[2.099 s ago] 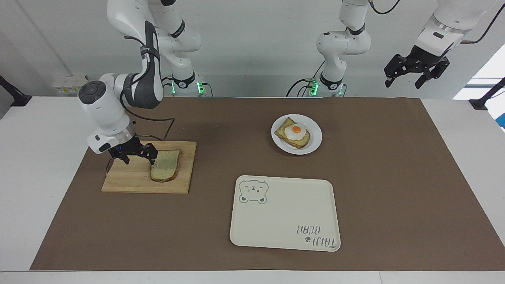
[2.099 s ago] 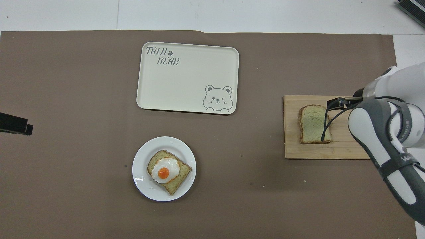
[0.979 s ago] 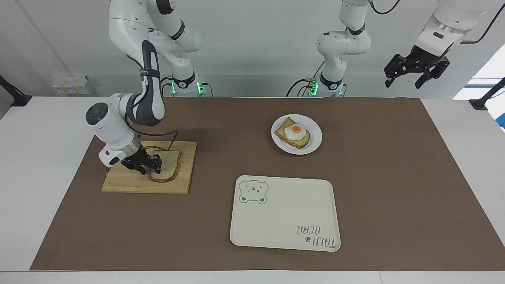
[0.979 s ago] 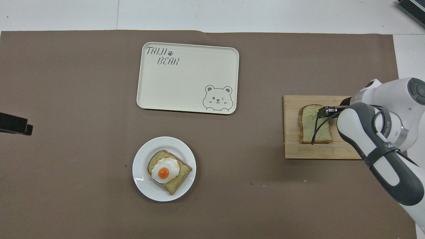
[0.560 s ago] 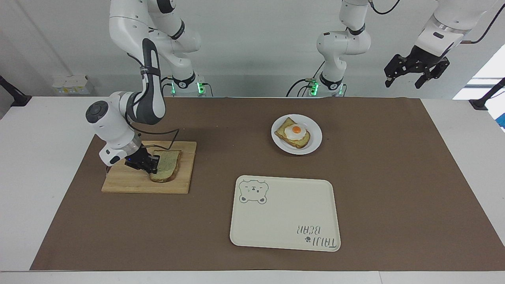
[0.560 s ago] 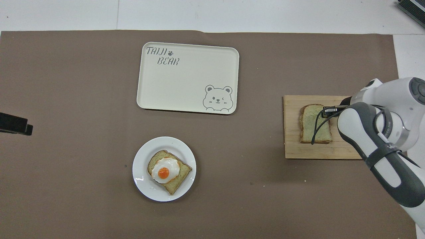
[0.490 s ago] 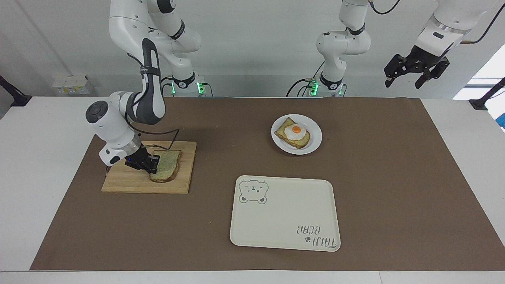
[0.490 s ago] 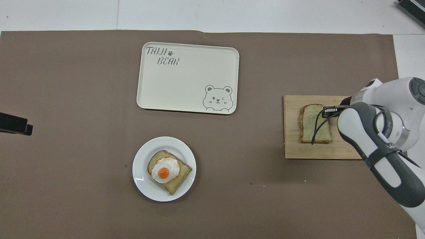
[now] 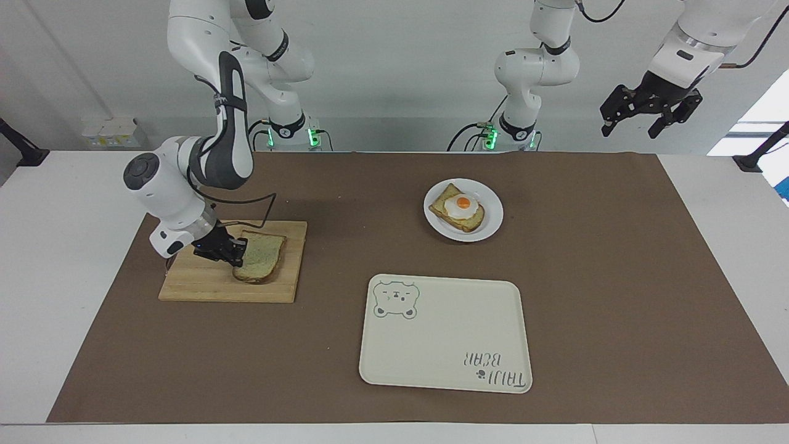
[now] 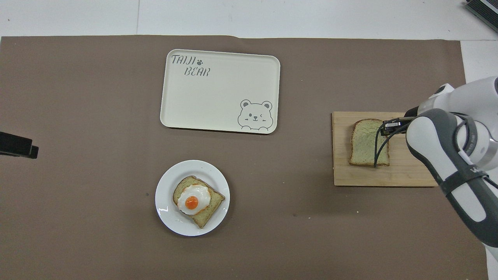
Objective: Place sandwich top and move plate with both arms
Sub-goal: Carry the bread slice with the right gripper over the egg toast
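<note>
My right gripper (image 9: pixel 237 253) is clamped on the edge of the bread slice (image 9: pixel 261 256), tilted just off the wooden board (image 9: pixel 203 285) beneath me. Lift straight, keep it level, carry toward the plate (image 9: pixel 490 223) with egg toast (image 9: pixel 459 208). My left gripper (image 9: pixel 647 113) waits open, high up.

You see a pale speckled slice (image 9: pixel 262 257), white plate (image 9: pixel 490 225), cream tray (image 9: pixel 444 345) with grey bear drawing, brown tabletop (image 9: pixel 616 277).

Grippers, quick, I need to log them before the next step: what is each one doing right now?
Left gripper: open, empty, waiting raised off the table's end.
Right gripper: shut on the sandwich top, over the cutting board.
</note>
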`<state>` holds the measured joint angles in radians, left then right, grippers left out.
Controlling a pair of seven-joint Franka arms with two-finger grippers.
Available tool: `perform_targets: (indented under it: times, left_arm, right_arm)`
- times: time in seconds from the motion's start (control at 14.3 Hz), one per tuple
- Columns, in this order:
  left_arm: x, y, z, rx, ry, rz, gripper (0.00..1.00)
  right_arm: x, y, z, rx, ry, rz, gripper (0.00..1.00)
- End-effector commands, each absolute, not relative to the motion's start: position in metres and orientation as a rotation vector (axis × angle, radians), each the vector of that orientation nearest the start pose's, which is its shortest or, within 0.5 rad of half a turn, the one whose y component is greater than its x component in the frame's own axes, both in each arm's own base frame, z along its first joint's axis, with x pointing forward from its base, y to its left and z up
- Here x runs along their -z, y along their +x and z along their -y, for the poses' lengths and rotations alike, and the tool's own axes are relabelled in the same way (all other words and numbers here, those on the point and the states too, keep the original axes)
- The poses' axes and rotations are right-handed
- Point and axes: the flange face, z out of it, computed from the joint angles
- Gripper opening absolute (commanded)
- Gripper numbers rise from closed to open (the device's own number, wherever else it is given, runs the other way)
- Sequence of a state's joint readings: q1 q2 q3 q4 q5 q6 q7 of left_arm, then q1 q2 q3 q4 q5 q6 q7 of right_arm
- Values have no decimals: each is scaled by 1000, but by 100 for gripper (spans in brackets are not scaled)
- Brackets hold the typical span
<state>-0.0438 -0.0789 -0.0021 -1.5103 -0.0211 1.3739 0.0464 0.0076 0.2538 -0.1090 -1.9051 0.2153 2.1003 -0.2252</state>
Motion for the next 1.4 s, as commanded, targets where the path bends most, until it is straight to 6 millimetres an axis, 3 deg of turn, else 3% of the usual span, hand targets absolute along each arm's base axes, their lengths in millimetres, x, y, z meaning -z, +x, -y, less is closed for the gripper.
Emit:
perform_targets:
  times: [0.0,0.14,0.28,0.56,1.05,1.19,1.33]
  left_arm:
    - [-679,498,23,-99,-3137,-133,100]
    - [-678,499,23,-101,-3137,-133,100]
    - [-679,498,23,-99,-3137,-133,100]
    - [-678,499,23,-101,-3137,-133,100]
    - [-678,499,23,-101,-3137,-133,100]
    - [-678,499,23,-101,-3137,-133,100]
    - [-678,499,23,-101,-3137,-133,100]
  right_arm:
    - [-409,608,27,-68,-2955,65,0]
    - [-433,608,2,-112,-2950,0,0]
    - [-445,603,-28,-156,-2935,47,0]
    - [-451,592,-101,-204,-2869,94,0]
    - [-462,568,-201,-216,-2792,174,0]
    - [-462,561,-236,-210,-2741,93,0]
    - [-452,548,-291,-196,-2742,80,0]
